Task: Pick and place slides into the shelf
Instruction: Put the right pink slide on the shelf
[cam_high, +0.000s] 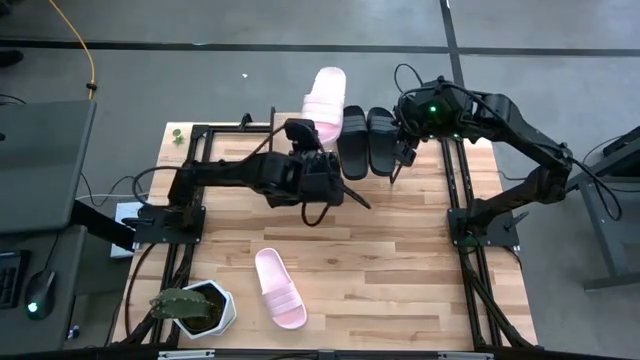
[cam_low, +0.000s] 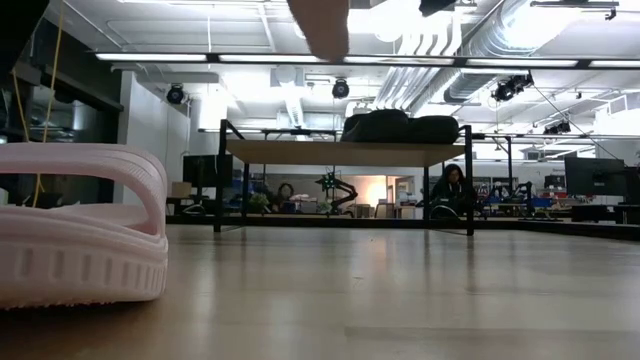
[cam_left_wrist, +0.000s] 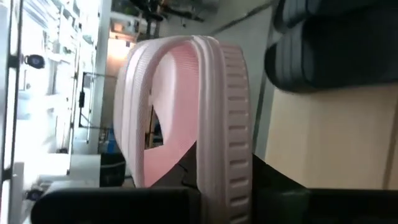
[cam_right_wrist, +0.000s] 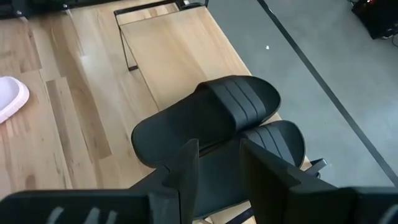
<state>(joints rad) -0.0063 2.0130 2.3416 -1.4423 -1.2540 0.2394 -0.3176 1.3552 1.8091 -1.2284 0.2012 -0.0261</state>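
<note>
Though the left arm hides most of the shelf, two black slides lie side by side on its right end. The wooden table is largely bare. The left gripper grips a pink slide that overhangs the table's far edge. The right gripper hovers over the black pair, fingers narrowly apart. Another pink slide lies near the front, beside a potted plant.
</note>
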